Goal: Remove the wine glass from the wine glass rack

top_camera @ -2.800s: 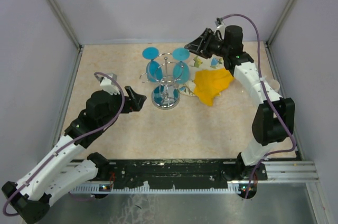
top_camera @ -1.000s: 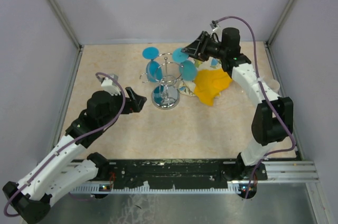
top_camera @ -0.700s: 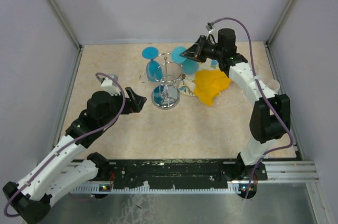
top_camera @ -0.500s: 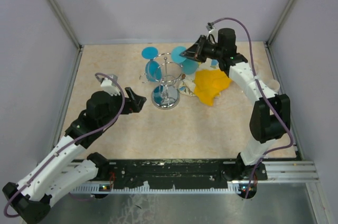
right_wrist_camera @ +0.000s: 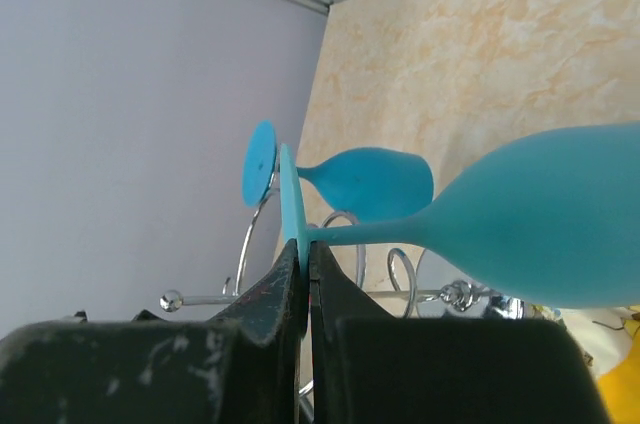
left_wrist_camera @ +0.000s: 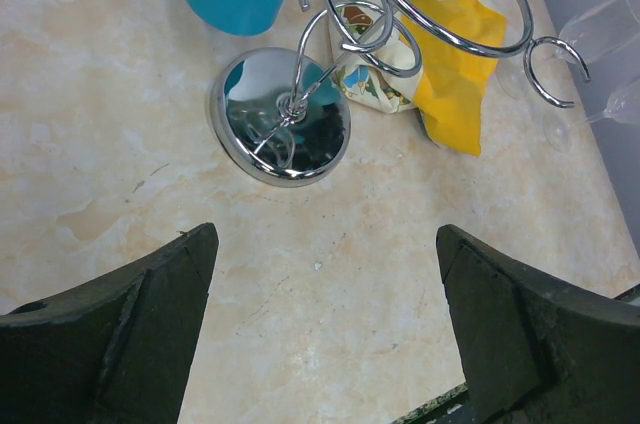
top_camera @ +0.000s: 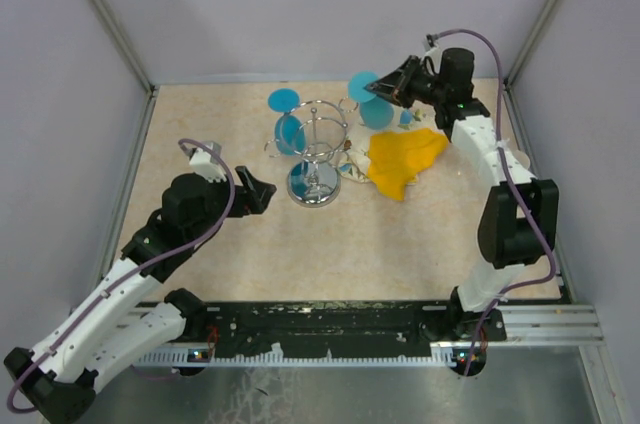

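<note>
Change: wine glass [top_camera: 376,109] hung on the right side of the wine glass rack [top_camera: 318,149] a moment ago; now it's off, just far-right of it, above the surface [top_camera: 400,234].
Right tool [right_wrist_camera: 303,256]: clenched on the glass's foot.
Left tool [left_wrist_camera: 322,284]: spread wide, empty, near-left of the rack.
Meaning: removal looks done; set-down remains.
Hidden: bowl cut off in right wrist view; clearance from the wire loops probably complete, hard to confirm.

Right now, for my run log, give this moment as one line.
right gripper: shut on blue wine glass, off wine glass rack | left gripper: open
</note>
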Robot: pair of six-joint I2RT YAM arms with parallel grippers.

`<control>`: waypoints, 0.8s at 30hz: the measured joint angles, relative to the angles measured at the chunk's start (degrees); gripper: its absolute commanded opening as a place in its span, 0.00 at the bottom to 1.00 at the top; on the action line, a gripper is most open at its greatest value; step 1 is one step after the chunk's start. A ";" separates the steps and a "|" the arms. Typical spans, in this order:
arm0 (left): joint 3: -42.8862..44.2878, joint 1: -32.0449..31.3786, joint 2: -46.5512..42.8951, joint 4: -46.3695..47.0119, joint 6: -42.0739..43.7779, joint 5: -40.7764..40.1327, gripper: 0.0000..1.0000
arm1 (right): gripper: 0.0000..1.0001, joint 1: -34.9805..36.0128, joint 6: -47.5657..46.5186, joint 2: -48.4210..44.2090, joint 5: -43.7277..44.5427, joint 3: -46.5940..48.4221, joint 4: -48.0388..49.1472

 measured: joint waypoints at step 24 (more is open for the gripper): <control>11.08 0.35 1.42 -6.29 -4.81 4.42 1.00 | 0.00 -0.48 -17.33 -37.03 -5.20 -5.75 -3.65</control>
